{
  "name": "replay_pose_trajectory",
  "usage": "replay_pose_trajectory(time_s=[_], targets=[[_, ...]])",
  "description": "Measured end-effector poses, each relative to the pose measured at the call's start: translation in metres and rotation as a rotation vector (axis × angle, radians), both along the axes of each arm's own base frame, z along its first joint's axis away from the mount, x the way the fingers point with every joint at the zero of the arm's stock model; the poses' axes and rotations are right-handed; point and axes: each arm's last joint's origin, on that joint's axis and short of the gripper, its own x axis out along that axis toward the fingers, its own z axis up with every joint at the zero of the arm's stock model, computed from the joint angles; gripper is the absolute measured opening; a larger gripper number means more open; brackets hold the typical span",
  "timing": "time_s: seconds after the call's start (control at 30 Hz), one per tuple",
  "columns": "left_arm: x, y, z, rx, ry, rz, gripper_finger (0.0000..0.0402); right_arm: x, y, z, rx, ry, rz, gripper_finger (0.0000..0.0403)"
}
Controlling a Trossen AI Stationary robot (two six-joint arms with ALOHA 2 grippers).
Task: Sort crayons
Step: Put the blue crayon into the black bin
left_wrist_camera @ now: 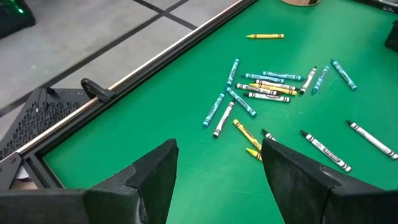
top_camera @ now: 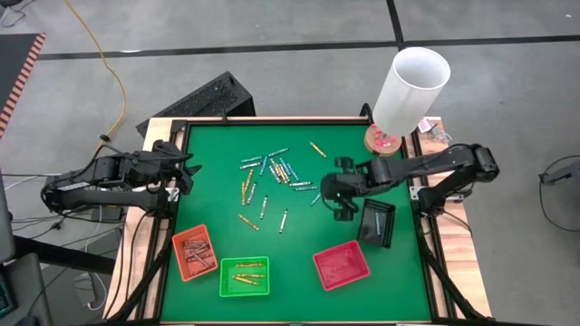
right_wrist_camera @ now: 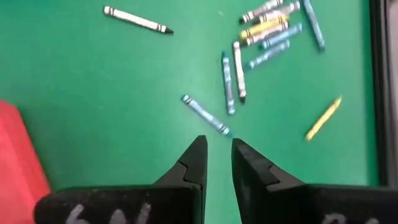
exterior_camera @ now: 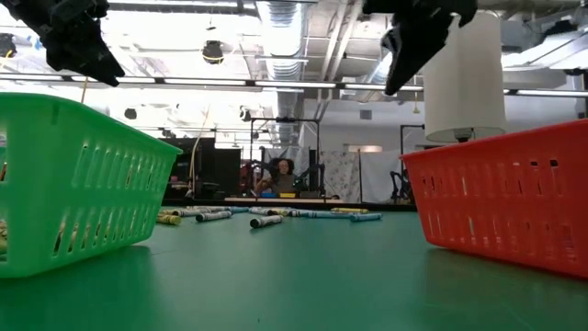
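Note:
Crayons (top_camera: 272, 177) in yellow, blue and grey lie scattered flat on the green table's middle, also seen in the low view (exterior_camera: 266, 216) and both wrist views (left_wrist_camera: 267, 87) (right_wrist_camera: 267, 28). My right gripper (top_camera: 341, 201) (right_wrist_camera: 217, 146) hangs above the table just right of the pile, pointing steeply down. Its fingers stand a narrow gap apart with nothing between them, and a blue crayon (right_wrist_camera: 205, 116) lies on the table beyond its tips. My left gripper (top_camera: 186, 172) (left_wrist_camera: 217, 149) waits open above the table's left edge.
Near the front stand an orange tray (top_camera: 195, 252) with reddish-brown crayons, a green tray (top_camera: 244, 276) with yellow ones, a red tray (top_camera: 342, 265) and, at the right, a black tray (top_camera: 376, 222). A tall white cylinder (top_camera: 412, 91) stands at the far right corner.

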Motion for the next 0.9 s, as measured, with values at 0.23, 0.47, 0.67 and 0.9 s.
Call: replay_pose_trajectory(time_s=[0.23, 0.47, 0.67, 0.9], targets=[[0.000, 0.000, 0.000, -0.002, -0.002, 0.005, 0.0223, 0.006, -0.033, -0.007, -0.037, 0.029, 0.158, 0.0067], [-0.001, 0.001, 0.000, 0.020, -0.001, 0.043, 0.0223, 0.020, -0.054, -0.022, -0.041, 0.067, 0.299, 0.0067], [-0.001, 0.001, 0.000, 0.017, -0.005, 0.048, 0.0223, 0.044, -0.056, -0.058, -0.053, 0.177, 0.450, 0.0067], [-0.001, 0.001, 0.000, 0.017, -0.005, 0.048, 0.0223, 0.061, -0.058, -0.098, -0.043, 0.311, 0.534, 0.0067]])
